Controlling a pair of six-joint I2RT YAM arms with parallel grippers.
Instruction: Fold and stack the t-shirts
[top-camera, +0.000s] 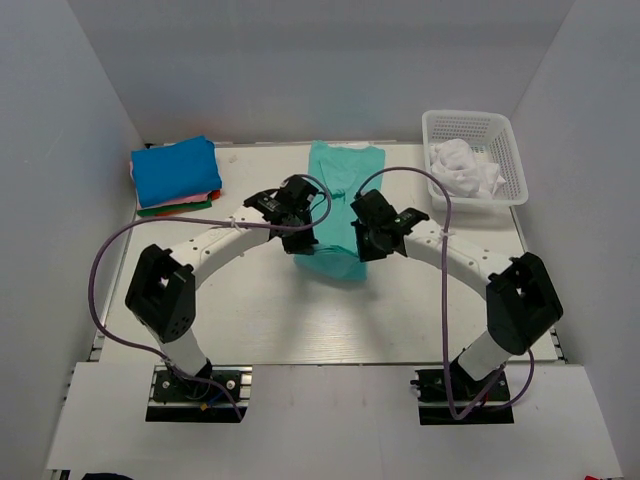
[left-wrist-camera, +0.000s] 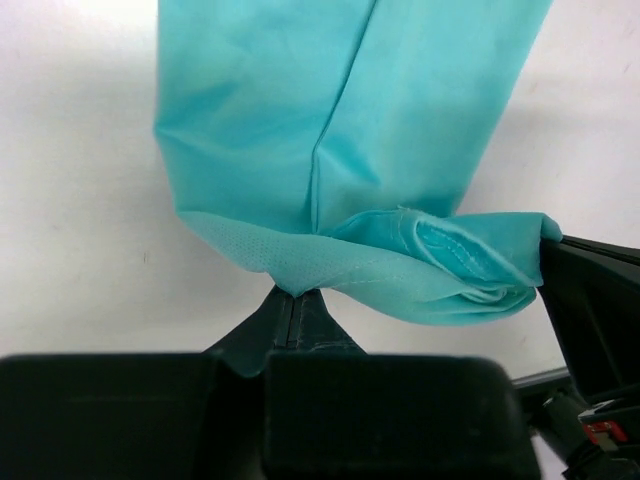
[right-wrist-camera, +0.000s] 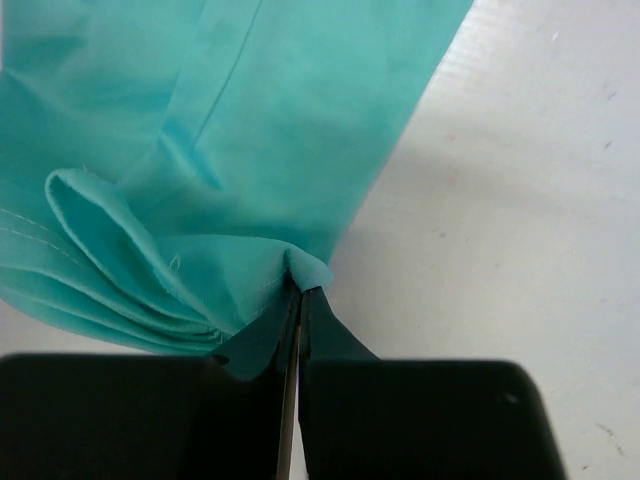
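Note:
A teal-green t-shirt (top-camera: 338, 185) lies folded into a long strip down the middle of the table. Its near end is lifted. My left gripper (top-camera: 299, 243) is shut on the near left corner of the shirt (left-wrist-camera: 290, 282). My right gripper (top-camera: 366, 246) is shut on the near right corner (right-wrist-camera: 305, 270). The hem sags in loose folds between the two grippers. A stack of folded t-shirts (top-camera: 176, 174), bright blue on top with pink and dark green below, sits at the back left. A white shirt (top-camera: 465, 168) lies crumpled in the basket.
A white plastic lattice basket (top-camera: 474, 125) stands at the back right. Grey walls close in the table on three sides. Purple cables loop from both arms.

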